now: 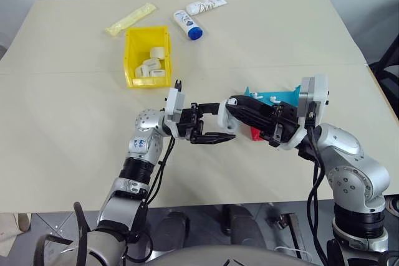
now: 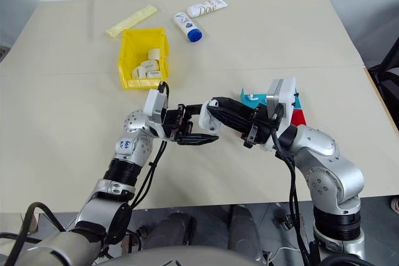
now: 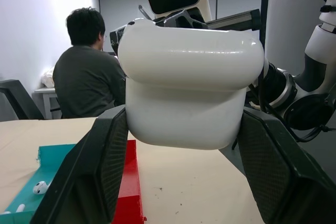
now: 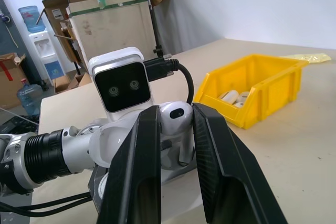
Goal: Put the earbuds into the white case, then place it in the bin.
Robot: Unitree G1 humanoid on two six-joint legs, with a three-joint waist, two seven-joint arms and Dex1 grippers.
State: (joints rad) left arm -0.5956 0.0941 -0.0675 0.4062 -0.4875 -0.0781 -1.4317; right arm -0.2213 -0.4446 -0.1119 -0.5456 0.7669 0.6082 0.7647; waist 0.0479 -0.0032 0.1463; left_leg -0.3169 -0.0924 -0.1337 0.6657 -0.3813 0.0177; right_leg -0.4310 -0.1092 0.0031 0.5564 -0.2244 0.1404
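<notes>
left gripper point(image 3: 178, 145) clamped open white case point(image 3: 184, 95) above table; right gripper point(image 4: 176, 129) pinched earbud point(image 4: 176, 121) just over it. best move: align stem with socket, lower slowly. bin point(image 1: 148, 54) waited well apart.

White case point(image 3: 189, 98): glossy, rounded, lid hinged open, held off the counter point(image 1: 262, 42) at scene centre, clamped between the left pincer's point(image 1: 215, 130) fingers.

One earbud point(image 4: 176, 121): glossy white, short stem pointing down, pinched in the right pincer point(image 4: 176, 145) directly above the open case.

More earbuds point(image 1: 265, 98) lie at 3 o'clock of the case.

Bin point(image 1: 129, 48): bright yellow, open-top, at 11 o'clock, well apart, already holding several white cases.
</notes>
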